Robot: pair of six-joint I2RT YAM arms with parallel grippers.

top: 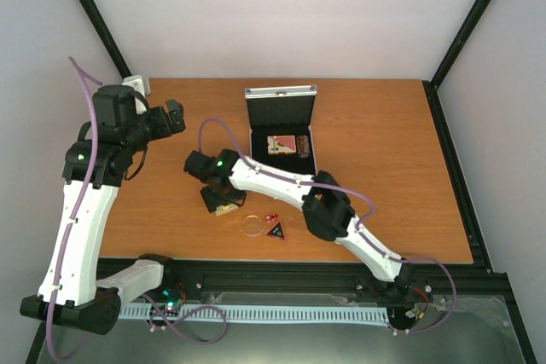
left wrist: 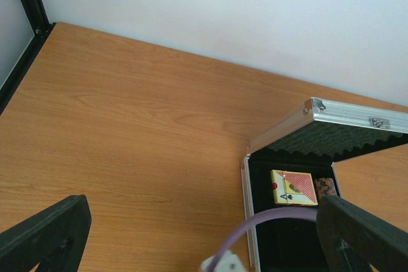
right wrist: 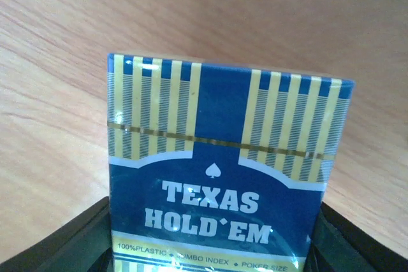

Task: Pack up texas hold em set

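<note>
Plainly, the right tool (top: 223, 203) is clamped on the blue-yellow deck (right wrist: 220, 176). Its wrist view is filled by the box, printed TEXAS HOLD'EM, with a dark finger at each lower corner and the wooden surface (right wrist: 76, 42) behind. The overhead view cannot show that print; there the deck is only a pale sliver under the tool.

What the overhead view adds is everything else. Just to the right of that tool, towards the arm bases, a clear disc (top: 252, 224), red dice (top: 270, 218) and a black triangle (top: 277, 231) lie close together. Beyond the tool and to its right stands the case (top: 281, 111), lid upright, with a pink deck (top: 283, 144) and a brown chip stack (top: 304, 147) inside.

The left tool (top: 175, 115) hangs well left of the case. Its wrist view shows both fingers spread wide with nothing between them, and the case interior ahead to its right.
</note>
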